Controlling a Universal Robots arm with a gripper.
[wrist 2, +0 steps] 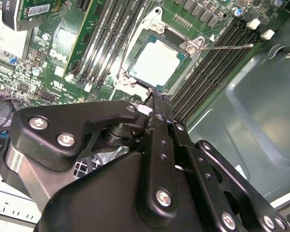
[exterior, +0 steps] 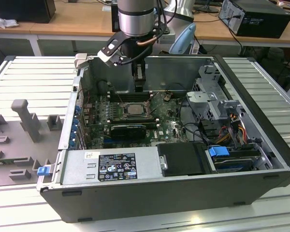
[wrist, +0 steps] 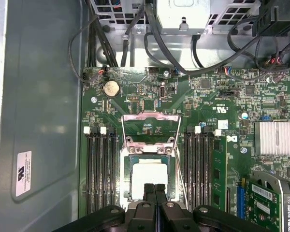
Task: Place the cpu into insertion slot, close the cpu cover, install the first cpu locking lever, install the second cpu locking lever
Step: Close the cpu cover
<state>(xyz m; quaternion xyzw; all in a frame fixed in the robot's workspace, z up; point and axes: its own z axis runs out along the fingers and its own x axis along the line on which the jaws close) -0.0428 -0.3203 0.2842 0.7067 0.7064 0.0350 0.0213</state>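
Observation:
The cpu (wrist: 148, 177) lies flat in the insertion slot (wrist: 124, 180), its pale face up; it also shows in the second wrist view as the cpu (wrist 2: 157, 60) and from outside as the cpu (exterior: 134, 109). The cpu cover (wrist: 150, 118) stands swung up off the socket, with green board showing through its cut-out. A thin wire locking lever (wrist 2: 228, 47) sticks out loose beside the socket, seen also as the lever (wrist: 181, 166). My gripper (wrist: 154, 192) hovers over the socket's edge, shut with nothing between the fingers; in the exterior view the gripper (exterior: 140, 82) hangs just behind the socket.
Black memory slots (wrist: 99, 169) flank the socket on both sides. Black cables (wrist: 159, 43) loop across the board beyond it. A drive cage (exterior: 210, 92) and the power supply (exterior: 111, 166) fill the case's other parts. Grey case wall (wrist: 38, 96) runs close alongside.

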